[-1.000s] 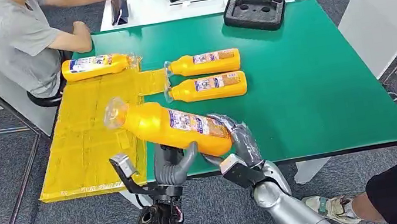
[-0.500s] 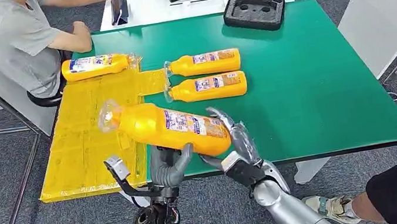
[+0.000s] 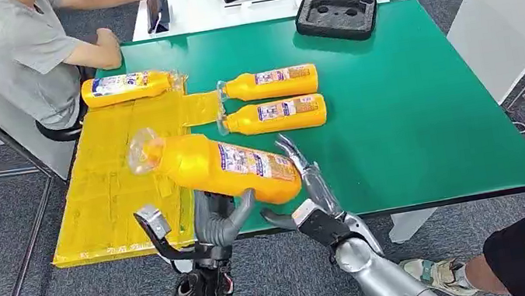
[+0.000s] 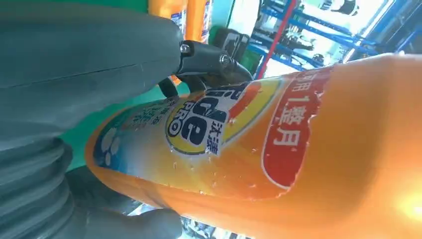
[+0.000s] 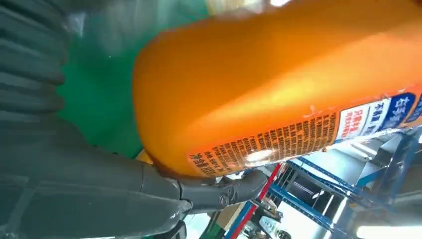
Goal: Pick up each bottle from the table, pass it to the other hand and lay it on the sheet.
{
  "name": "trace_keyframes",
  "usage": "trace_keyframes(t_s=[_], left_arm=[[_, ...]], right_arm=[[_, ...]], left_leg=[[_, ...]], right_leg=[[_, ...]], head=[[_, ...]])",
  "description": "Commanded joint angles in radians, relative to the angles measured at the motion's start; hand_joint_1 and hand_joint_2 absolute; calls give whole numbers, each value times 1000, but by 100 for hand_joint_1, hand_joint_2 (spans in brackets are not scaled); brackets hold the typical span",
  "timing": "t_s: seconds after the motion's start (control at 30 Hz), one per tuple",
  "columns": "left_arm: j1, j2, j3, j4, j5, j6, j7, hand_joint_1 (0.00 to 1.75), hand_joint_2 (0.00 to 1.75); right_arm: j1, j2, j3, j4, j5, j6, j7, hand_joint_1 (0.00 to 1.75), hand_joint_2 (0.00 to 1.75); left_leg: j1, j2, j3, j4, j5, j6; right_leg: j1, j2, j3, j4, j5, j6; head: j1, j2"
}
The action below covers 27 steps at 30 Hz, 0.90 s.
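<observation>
Handover step, judged midway: orange bottle (image 3: 219,168) held in air above table's near edge, around 6 o'clock in head view. Left hand (image 3: 217,219) grips bottle from below. Right hand (image 3: 305,189) at bottle base, fingers spread, seemingly letting go. Next: left arm must carry bottle toward 9 o'clock, lay it on yellow sheet (image 3: 112,186). Bottle: glossy orange, printed label, clear cap, tilted.

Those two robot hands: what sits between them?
An orange bottle, tilted, with the left hand under it and the right hand at its base, in the head view.
</observation>
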Motion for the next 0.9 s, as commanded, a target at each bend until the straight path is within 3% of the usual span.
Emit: trace_keyframes(t_s=[0.03,0.13,0.5,0.6,0.7,0.73,0.9], left_arm=[[9,-8,34,-104,-266,318,2,175,175],[6,31,10,-147,-322,466,2,175,175],[0,115,-68,-239,-381,676,2,175,175],[-42,166,-153,-214,-521,914,2,175,175],[-46,165,-146,-205,-555,926,2,175,175],[-48,131,-49,-148,-738,926,2,171,175],[-109,75,121,26,-1087,926,2,169,175]], right_arm=[[-6,-4,-7,18,13,-18,3,0,175],[18,-5,-31,-3,28,-17,3,0,175],[66,-15,-57,-50,32,-21,3,0,175],[67,-11,-65,-47,34,-17,3,0,175],[67,-10,-66,-47,35,-17,3,0,175],[69,-7,-77,-51,31,-15,3,0,175],[94,-10,-109,-86,29,-13,3,0,175]], left_leg=[[1,1,1,1,-1,-1],[2,0,1,0,-1,-2],[1,0,1,0,0,-1],[1,0,0,0,0,-1],[0,0,0,-1,0,-1],[1,0,1,0,0,-2],[0,0,1,-1,0,-1]], right_leg=[[2,1,1,0,0,-1],[2,0,2,-1,0,-2],[1,0,1,-1,0,-1],[1,0,0,0,0,-1],[1,0,0,0,0,-1],[2,-1,1,0,0,-2],[1,-1,1,-1,0,-1]], head=[[0,0],[0,0],[0,0],[0,0],[0,0],[0,0],[0,0]])
